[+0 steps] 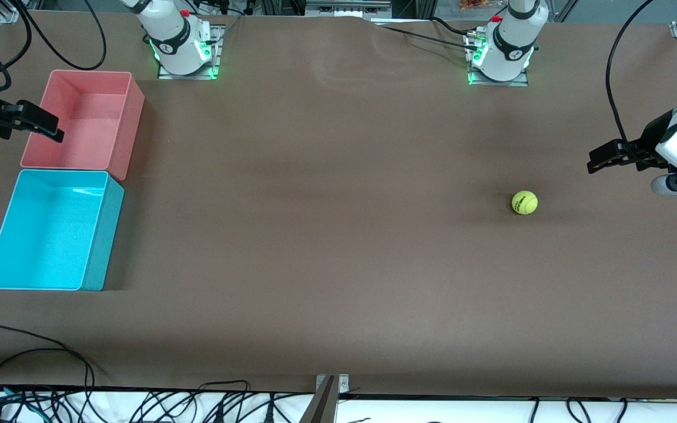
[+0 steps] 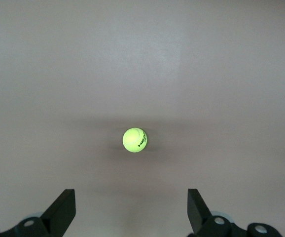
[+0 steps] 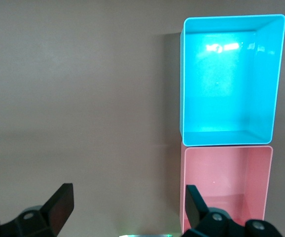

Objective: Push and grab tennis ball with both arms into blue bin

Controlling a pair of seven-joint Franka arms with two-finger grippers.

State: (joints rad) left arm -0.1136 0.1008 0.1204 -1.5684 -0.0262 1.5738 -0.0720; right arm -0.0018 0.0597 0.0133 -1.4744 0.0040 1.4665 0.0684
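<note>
My left gripper (image 1: 596,160) hangs over the table (image 1: 327,235) at the left arm's end, fingers (image 2: 63,210) spread wide, nothing between them. The tennis ball (image 1: 525,202) sits on the table near it, apart from my fingertips, centered ahead of the open jaws in the left wrist view (image 2: 134,139), dark print visible. My right gripper (image 1: 50,132) is up over the edge of the pink bin (image 1: 83,120) at the right arm's end, fingers (image 3: 61,205) also spread, holding nothing. The blue bin (image 1: 50,232) touches the pink bin, nearer the front camera, well apart from the ball.
</note>
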